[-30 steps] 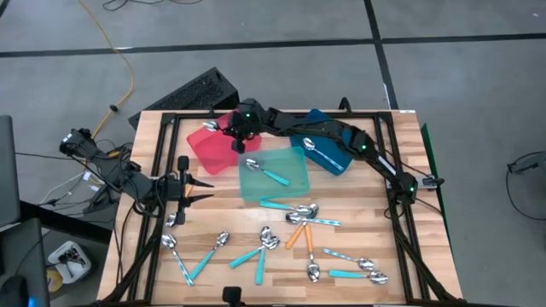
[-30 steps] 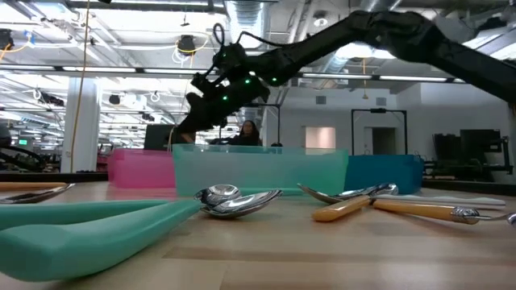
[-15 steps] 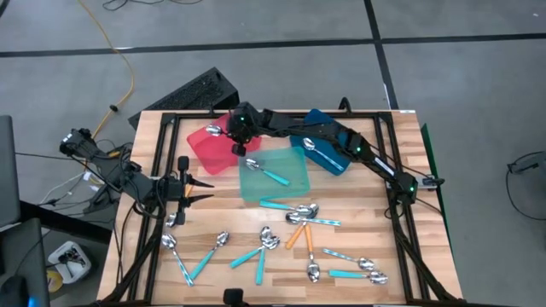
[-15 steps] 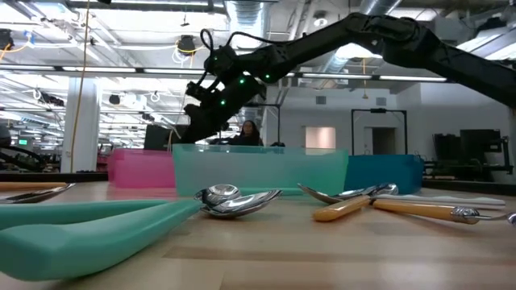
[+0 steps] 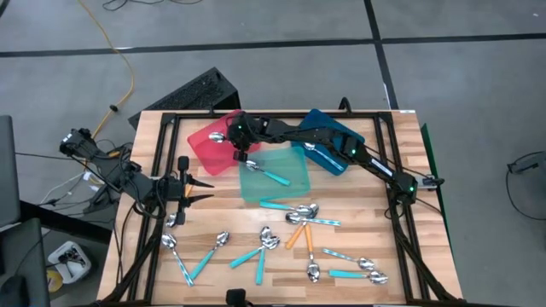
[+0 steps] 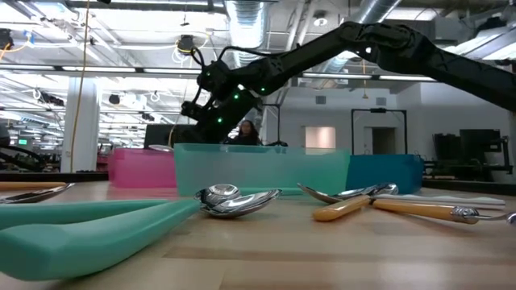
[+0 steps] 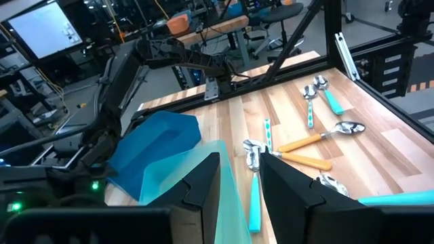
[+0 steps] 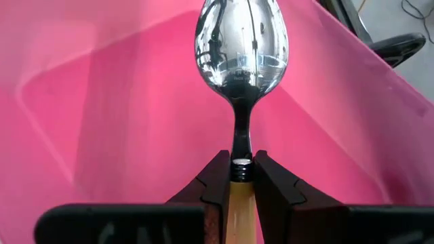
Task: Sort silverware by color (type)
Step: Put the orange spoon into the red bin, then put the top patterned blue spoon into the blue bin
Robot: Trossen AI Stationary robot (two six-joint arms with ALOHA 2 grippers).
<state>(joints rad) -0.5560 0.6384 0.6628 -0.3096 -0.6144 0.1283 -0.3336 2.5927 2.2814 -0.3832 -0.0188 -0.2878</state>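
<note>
High view first, going left to right: the left gripper [image 5: 207,184] sits parked at the left edge of the worktop [image 5: 358,213], holding nothing; in its own wrist view the two fingers [image 7: 203,193] stand a bit apart with only air between them. Past it is the red tray [image 5: 207,153], and right over that tray the right gripper [image 5: 229,136] is clenched on an orange-handled spoon [image 5: 218,136]. The right wrist view makes it plain: the fingers pinch the spoon right where the orange handle meets the metal neck, with the shiny bowl [image 8: 241,45] sticking straight out ahead over the tray's pink floor [image 8: 122,129]. The bowl hangs above the tray floor.

Next comes the teal tray [image 5: 294,175] with one teal-handled spoon [image 5: 265,173] lying in it, then the blue tray [image 5: 337,162], mostly covered by the right arm.

The loose spoons [image 5: 299,217] are scattered across the near half of the worktop, well apart from the right gripper: teal, orange and pale handles mixed, a few overlapping in the middle.

No readable writing or brand anywhere. In the low view the held spoon's bowl shows just above the tray walls.
</note>
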